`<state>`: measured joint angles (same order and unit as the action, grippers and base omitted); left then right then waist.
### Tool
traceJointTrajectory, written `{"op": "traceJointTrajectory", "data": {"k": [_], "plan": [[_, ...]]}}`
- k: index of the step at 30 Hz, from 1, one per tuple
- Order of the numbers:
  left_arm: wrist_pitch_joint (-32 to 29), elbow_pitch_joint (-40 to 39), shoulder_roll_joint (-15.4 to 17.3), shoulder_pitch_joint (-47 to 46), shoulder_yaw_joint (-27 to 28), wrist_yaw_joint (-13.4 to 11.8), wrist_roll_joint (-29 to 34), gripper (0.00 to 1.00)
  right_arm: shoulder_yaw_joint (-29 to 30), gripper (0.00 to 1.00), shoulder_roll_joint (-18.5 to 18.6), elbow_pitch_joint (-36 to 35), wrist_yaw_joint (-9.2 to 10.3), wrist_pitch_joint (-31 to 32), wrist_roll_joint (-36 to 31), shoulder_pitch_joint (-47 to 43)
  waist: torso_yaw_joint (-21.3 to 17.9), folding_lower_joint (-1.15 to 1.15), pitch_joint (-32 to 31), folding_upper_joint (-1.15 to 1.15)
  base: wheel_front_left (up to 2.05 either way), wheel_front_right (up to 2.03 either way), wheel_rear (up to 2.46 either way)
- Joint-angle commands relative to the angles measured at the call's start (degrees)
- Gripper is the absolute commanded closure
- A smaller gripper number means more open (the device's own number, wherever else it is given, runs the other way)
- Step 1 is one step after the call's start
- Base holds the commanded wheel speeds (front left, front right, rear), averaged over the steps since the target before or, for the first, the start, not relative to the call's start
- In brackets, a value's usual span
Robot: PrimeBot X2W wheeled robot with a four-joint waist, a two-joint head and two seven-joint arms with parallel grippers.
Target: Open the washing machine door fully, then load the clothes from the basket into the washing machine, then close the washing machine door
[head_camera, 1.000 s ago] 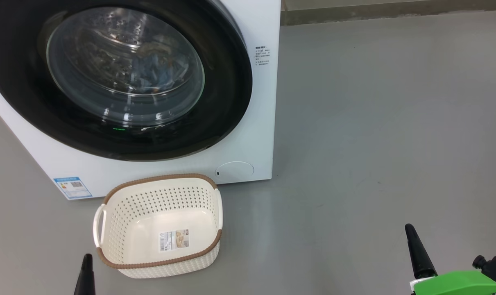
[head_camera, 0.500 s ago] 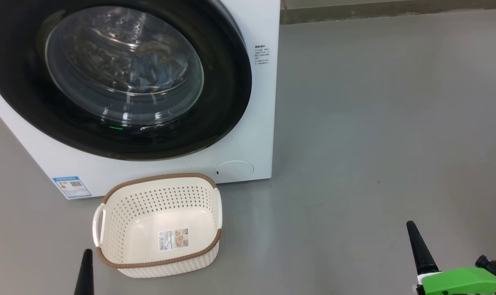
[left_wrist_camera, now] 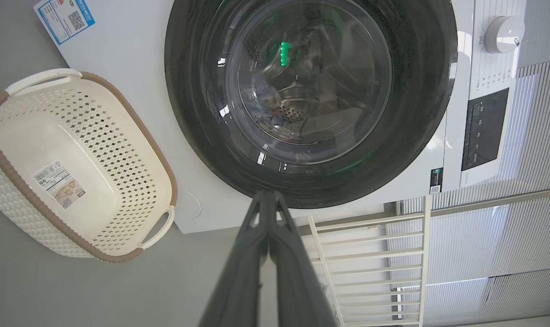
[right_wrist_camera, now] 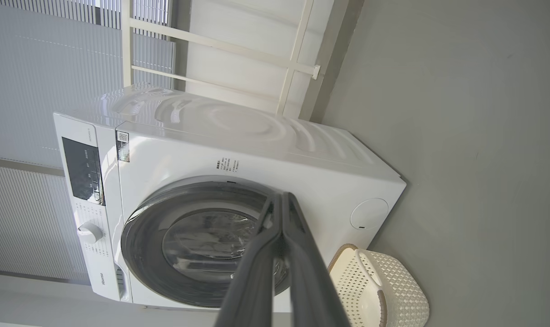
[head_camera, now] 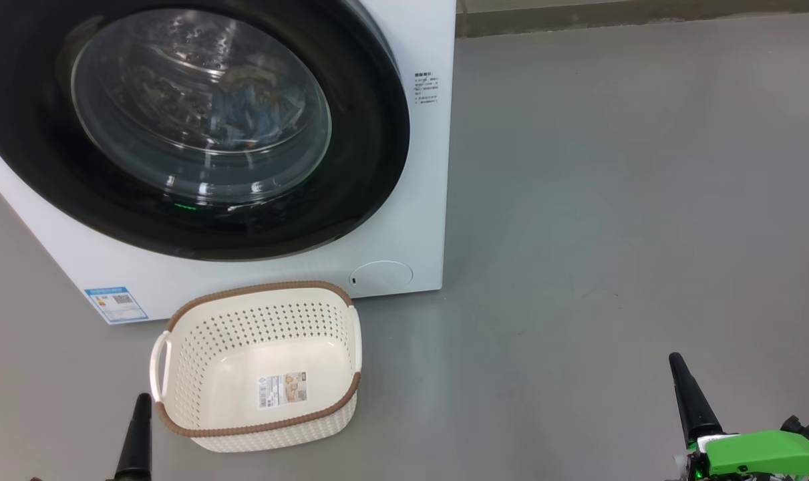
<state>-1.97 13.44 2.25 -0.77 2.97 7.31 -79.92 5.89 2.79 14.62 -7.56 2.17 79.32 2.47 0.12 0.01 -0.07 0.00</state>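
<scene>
Door: You can see the washing machine door (head_camera: 367, 133) lying flat against the front of the washing machine (head_camera: 417, 214). Its wide black ring goes all the way round the clear glass window (head_camera: 143, 160).
Clothes: Look through the glass. The clothes (head_camera: 250, 117) are a light blue bundle inside the shiny drum (head_camera: 177, 53), behind the door.
Basket: The basket (head_camera: 257, 288) stands the right way up on the grey floor (head_camera: 611, 200), just in front of the washing machine and below the door. You can see its smooth bottom and the label sticker (head_camera: 282, 389) stuck there.
Low parts of the machine: The round flap (head_camera: 381, 275) is just behind the basket's far right corner. The blue sticker (head_camera: 115, 304) is at the bottom left corner of the machine's front.
Left hand: Your left gripper (head_camera: 141, 402) is at the bottom left of the head view. Its two dark fingers are pressed tight together with nothing between them. It is near the basket's near left corner but not touching it.
Right hand: Your right gripper (head_camera: 677, 367) is at the bottom right of the head view, above bare floor. Its fingers are pressed together too, and they hold nothing. It is well apart from the basket and the machine. A bright green part (head_camera: 758, 451) sits at its base.
</scene>
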Motion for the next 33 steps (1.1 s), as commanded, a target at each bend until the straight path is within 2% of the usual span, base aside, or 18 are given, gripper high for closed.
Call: {"op": "traceJointTrajectory", "data": {"k": [1, 19, 33], "plan": [[-0.48, -0.81, 1.36, -2.80, 1.74, 0.15, -1.85, 1.00, -0.97, 1.00, 0.62, -1.24, 0.05, 0.62, 1.79, 2.57, -0.01, 0.00, 0.02, 0.00, 0.00, 0.00, 0.00], [-3.53, 0.56, 1.50, -5.29, 2.35, 0.18, -13.13, 1.00, -0.07, 1.00, 0.61, -0.64, 0.08, 3.73, 13.32, 3.63, -0.12, 0.00, 0.25, 0.00, 0.00, 0.00, 0.00], [-3.73, 0.57, 1.36, -5.33, 2.56, 0.18, -13.06, 1.00, 0.07, 1.00, 0.52, -0.62, 0.08, 3.87, 13.31, 3.65, -0.12, 0.00, 0.25, 0.00, 0.00, 0.00, 0.00]]}}
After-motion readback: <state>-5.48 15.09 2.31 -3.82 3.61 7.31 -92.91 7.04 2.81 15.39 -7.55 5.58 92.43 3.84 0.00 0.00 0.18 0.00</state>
